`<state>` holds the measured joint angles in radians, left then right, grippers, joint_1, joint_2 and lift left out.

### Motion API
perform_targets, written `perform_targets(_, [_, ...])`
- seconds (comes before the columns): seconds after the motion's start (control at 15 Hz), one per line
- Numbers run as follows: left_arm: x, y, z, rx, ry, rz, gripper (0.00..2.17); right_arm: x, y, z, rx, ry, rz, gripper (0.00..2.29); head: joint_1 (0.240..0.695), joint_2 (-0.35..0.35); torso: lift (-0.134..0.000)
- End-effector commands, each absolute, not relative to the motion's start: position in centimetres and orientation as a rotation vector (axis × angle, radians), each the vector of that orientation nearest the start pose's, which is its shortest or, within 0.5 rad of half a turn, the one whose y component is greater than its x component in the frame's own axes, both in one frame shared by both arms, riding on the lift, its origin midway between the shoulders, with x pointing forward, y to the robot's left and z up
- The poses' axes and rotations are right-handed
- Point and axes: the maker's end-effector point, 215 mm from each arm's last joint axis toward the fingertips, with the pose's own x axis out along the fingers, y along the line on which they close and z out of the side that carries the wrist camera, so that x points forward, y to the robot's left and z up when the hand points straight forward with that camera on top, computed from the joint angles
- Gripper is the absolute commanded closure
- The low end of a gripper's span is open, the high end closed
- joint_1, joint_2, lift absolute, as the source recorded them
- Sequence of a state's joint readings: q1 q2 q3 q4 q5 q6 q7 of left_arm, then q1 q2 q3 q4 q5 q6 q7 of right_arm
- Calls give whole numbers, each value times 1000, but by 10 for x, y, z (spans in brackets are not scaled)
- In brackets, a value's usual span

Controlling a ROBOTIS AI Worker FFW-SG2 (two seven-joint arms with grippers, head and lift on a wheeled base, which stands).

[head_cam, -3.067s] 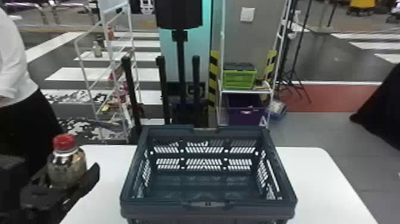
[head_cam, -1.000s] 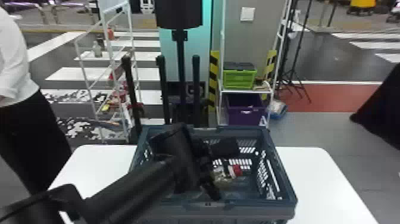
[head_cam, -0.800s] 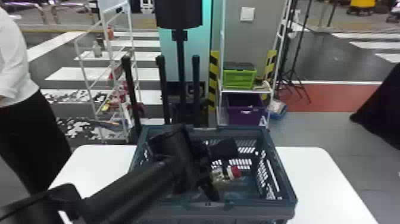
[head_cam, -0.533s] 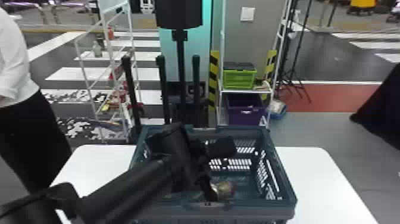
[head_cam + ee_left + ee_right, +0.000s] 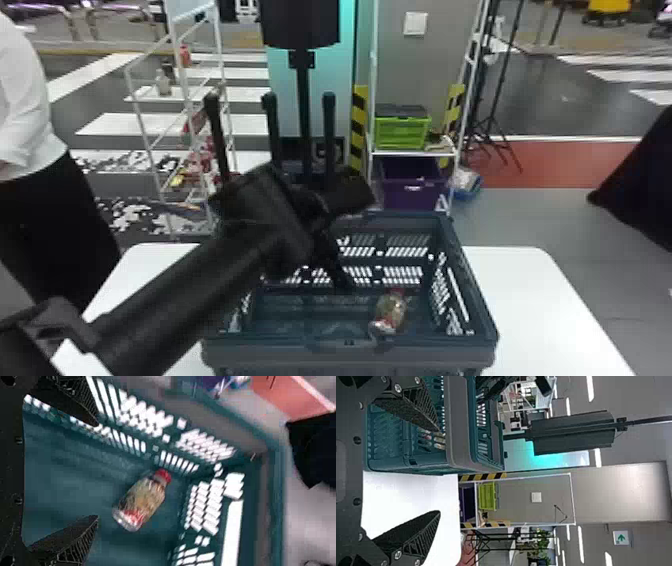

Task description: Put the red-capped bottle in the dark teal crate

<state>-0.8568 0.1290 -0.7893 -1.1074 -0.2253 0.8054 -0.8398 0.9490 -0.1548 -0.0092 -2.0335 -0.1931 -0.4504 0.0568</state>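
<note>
Change: bottle is out of the left pincer. In the earlier head frames it sat at that pincer's fingers, cap toward the right of frame; now it lies apart from them, lower down, and the pincer has risen toward frame centre. Left pincer released, its two fingers spread with nothing between.

Red-capped bottle: lower part of the head view, right of centre, inside the dark teal crate, tipped on its side on the crate floor, near the front wall. Crate upright on the white surface.

Right pincer beside the crate, over the surface — fingers apart, empty.

Meaning: drop looks done, task essentially complete. Likely left: lift the left pincer clear of the rim — main risk is snagging the crate wall on the way out.
</note>
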Motion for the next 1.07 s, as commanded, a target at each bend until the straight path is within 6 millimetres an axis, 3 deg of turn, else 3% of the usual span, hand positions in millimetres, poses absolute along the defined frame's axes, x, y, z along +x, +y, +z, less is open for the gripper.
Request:
perform_targets(0.0, [651,50,-338,622,703,-841,56,289,-242,-370,75,36,87,151,499,0,0])
perform_targets(0.2, [650,99,-284,374,627,-694,56,289,-243,-367,74,31,87,151,499,0,0])
perform_targets(0.4, [620,150,-260,215,520,-548,56,290,-242,-364,74,25,89,151,499,0,0])
perform_targets(0.6, [572,206,-256,140,430,-377,56,290,-241,-363,68,28,99,151,499,0,0])
perform_targets(0.8, [512,267,-280,122,446,-207,56,294,-238,-366,66,39,114,151,499,0,0])
perform_targets(0.87, [491,280,-291,121,452,-155,56,295,-237,-368,68,42,118,151,499,0,0])
perform_targets(0.93, [487,284,-269,127,304,-114,53,297,-235,-368,68,43,123,151,499,0,0])
perform_targets(1.0, [473,289,-273,96,262,-101,53,297,-233,-369,69,47,128,151,499,0,0])
